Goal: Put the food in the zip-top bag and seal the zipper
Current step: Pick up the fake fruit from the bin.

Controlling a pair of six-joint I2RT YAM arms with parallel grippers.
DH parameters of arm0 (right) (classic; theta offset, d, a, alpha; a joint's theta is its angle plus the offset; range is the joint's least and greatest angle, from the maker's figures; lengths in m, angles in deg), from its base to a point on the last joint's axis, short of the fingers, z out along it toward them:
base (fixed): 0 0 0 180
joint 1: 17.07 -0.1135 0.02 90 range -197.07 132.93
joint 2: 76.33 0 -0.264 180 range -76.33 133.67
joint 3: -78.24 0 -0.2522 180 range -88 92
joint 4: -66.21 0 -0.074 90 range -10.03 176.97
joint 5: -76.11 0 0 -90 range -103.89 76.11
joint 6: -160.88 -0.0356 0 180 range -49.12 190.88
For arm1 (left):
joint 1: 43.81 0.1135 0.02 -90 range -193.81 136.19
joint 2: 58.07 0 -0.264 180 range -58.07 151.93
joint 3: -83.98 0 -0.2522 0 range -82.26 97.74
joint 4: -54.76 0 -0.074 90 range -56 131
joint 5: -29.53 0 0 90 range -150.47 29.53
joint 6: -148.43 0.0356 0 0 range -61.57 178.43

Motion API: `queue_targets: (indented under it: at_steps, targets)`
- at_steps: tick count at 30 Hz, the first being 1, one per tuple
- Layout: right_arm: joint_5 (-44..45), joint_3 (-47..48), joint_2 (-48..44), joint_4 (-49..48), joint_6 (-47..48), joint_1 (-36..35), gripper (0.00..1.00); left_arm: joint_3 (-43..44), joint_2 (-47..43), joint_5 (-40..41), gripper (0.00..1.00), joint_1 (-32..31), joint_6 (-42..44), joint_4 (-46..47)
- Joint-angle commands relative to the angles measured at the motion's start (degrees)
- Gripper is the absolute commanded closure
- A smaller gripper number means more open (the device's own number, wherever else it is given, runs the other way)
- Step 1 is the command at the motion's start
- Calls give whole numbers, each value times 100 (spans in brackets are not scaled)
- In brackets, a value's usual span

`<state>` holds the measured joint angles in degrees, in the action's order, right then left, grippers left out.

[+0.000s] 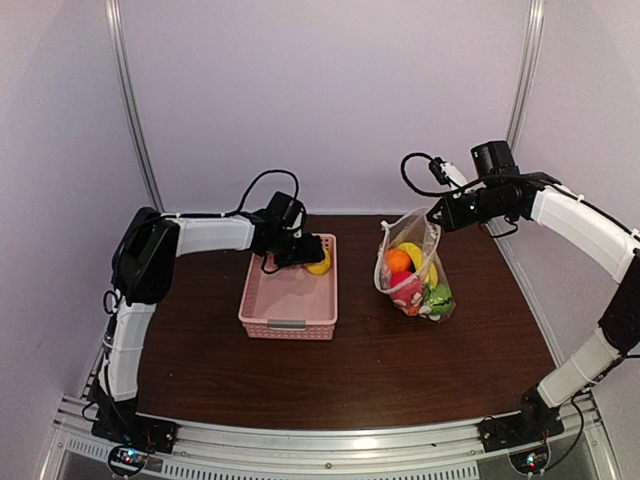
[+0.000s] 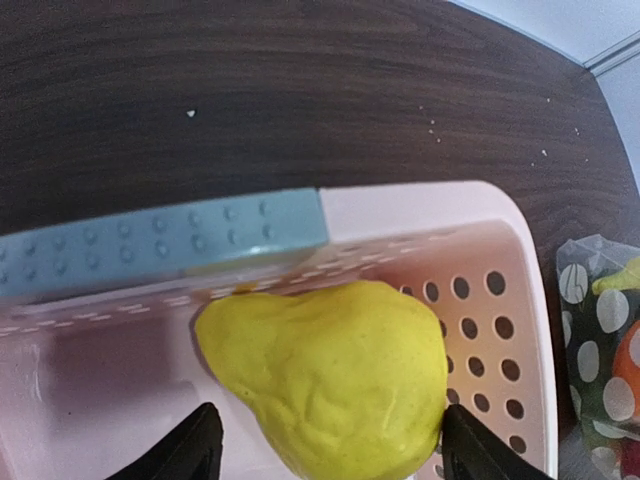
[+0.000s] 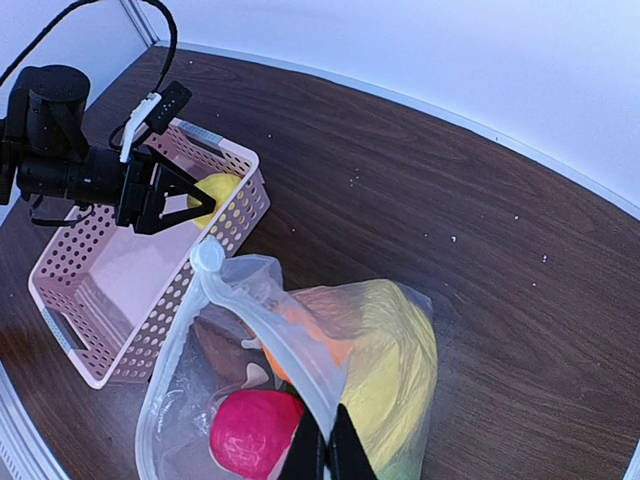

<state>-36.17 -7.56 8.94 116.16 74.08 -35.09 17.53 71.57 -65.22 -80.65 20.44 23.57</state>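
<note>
You see one pink basket (image 1: pixel 288 325) left, one zip-top bag (image 1: pixel 425 225) right, one yellow piece (image 2: pixel 330 375), one banana (image 1: pixel 411 252), one orange (image 1: pixel 398 261), one red ball (image 3: pixel 255 430).

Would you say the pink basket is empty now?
No, a yellow piece lies inside the pink basket, between the fingers of the left pincer.

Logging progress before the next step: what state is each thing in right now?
left gripper: open, jaws either side of the yellow piece.
right gripper: shut on the zipper, holding the bag up.
zip-top bag: unsealed, mouth open, food inside.
yellow piece: lying in a corner of the pink basket.
pink basket: upright, holding only the yellow piece.
</note>
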Motion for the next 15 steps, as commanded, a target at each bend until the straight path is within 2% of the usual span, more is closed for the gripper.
queue_targets:
  at_steps: [1, 5, 9, 15]
  targets:
    - [-94, -73, 75, -65, -57, 0, 100, 406, 313, -257, 26, 43, -177, 276]
    - [-100, -82, 64, -51, -57, 0, 100, 473, 445, -443, 40, 45, -268, 274]
    - [-81, -127, 19, -79, -48, 0, 100, 166, 136, -408, 57, 45, -329, 293]
    - [-121, -131, 37, -111, -61, 0, 100, -646, -780, -215, 68, 37, -251, 445]
